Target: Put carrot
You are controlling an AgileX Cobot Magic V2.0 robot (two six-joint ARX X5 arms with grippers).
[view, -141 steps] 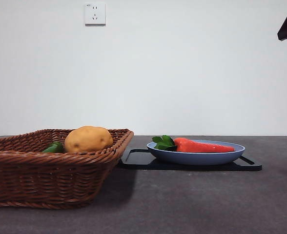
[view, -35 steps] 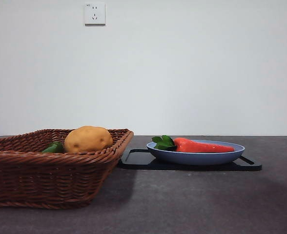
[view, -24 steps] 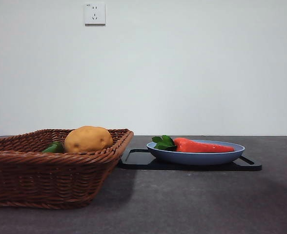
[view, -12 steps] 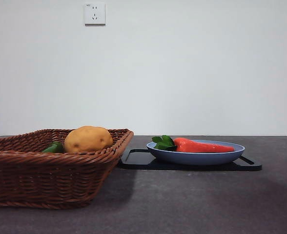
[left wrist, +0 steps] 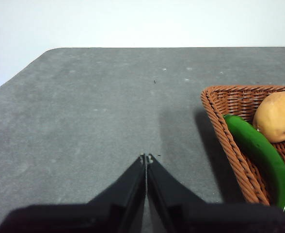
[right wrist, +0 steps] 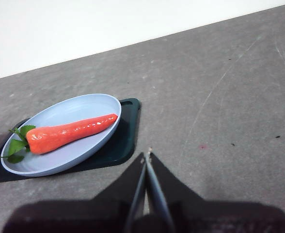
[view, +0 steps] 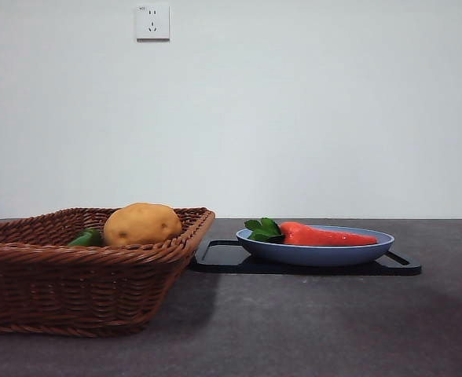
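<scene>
Orange-red carrot [view: 325,235] lies along a pale blue plate [view: 317,254], leafy end toward the wicker basket [view: 82,287]. The plate sits on a dark mat [view: 404,269] just beside the basket, which holds a potato [view: 142,224] and a green vegetable [left wrist: 261,158]. The placing looks done, with nothing visibly left. The right gripper [right wrist: 147,156] hovers near the plate, jaws pressed together and empty; the left gripper [left wrist: 146,158], also closed and empty, waits beside the basket. Compared with several seconds ago, a dark arm tip at the front view's upper corner is gone.
</scene>
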